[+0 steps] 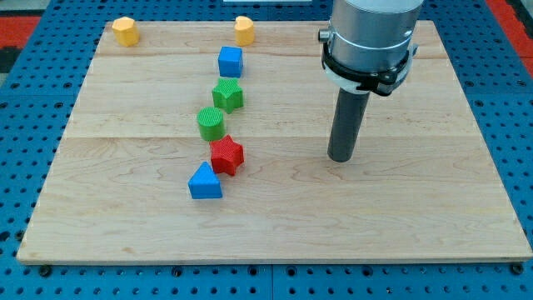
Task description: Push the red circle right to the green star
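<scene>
A green star (227,94) stands in the upper middle of the wooden board (416,217). No red circle shows in this view; the only red block is a red star (226,155) below the green star. My tip (341,157) rests on the board well to the view's right of the red star, apart from every block. The arm's grey body (371,37) covers part of the board's top right.
A blue cube (230,61) sits just above the green star. A green circle (211,123) lies between the green star and the red star. A blue triangle (205,182) touches the red star's lower left. Two yellow blocks (125,31) (243,30) stand at the top edge.
</scene>
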